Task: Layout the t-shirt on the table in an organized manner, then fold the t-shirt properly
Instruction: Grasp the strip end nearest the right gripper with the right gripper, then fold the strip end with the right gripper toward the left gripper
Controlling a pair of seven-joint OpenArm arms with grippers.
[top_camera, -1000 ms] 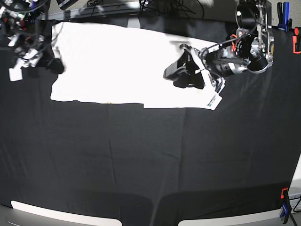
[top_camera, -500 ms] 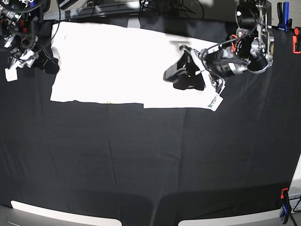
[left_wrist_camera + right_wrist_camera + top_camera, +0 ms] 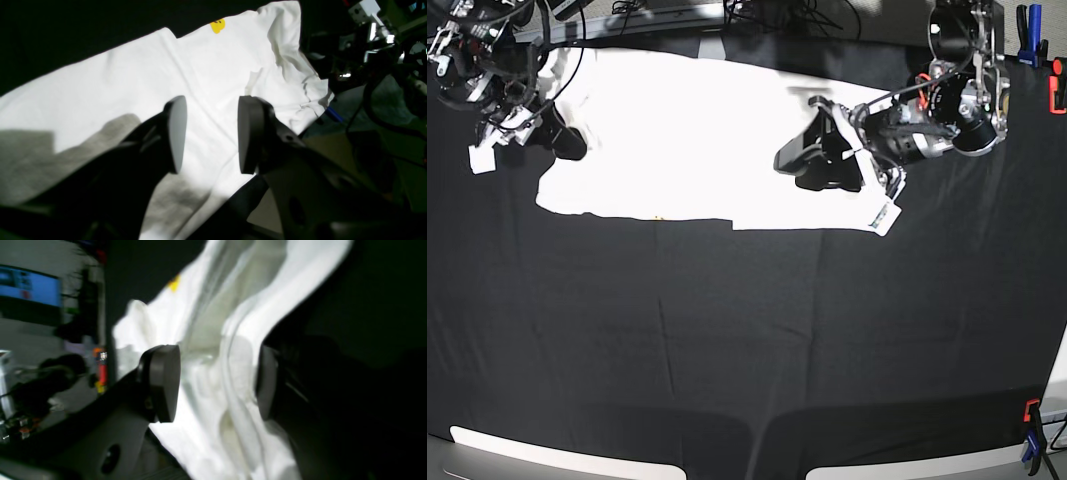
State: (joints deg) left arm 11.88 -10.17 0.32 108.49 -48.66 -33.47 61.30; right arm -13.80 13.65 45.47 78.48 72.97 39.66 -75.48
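White, thin cloth forms the t-shirt [image 3: 697, 140], spread plain side up along the far part of the black-draped desk [image 3: 747, 340]; it is judged light, limp and crease-prone, best taken at hems or corners. A yellow print spot [image 3: 217, 26] is seen at one edge. The left claw [image 3: 210, 133] is released above the cloth. The right claw [image 3: 213, 383] is parted, with rumpled folds between its pads, not pinched.

You're looking at a harshly lit scene where the t-shirt [image 3: 697, 140] blows out to featureless white against the near-black table [image 3: 747, 340], the left hand [image 3: 208, 133] casts a soft grey shadow on the cloth, and the right wrist view is smeared with blur.
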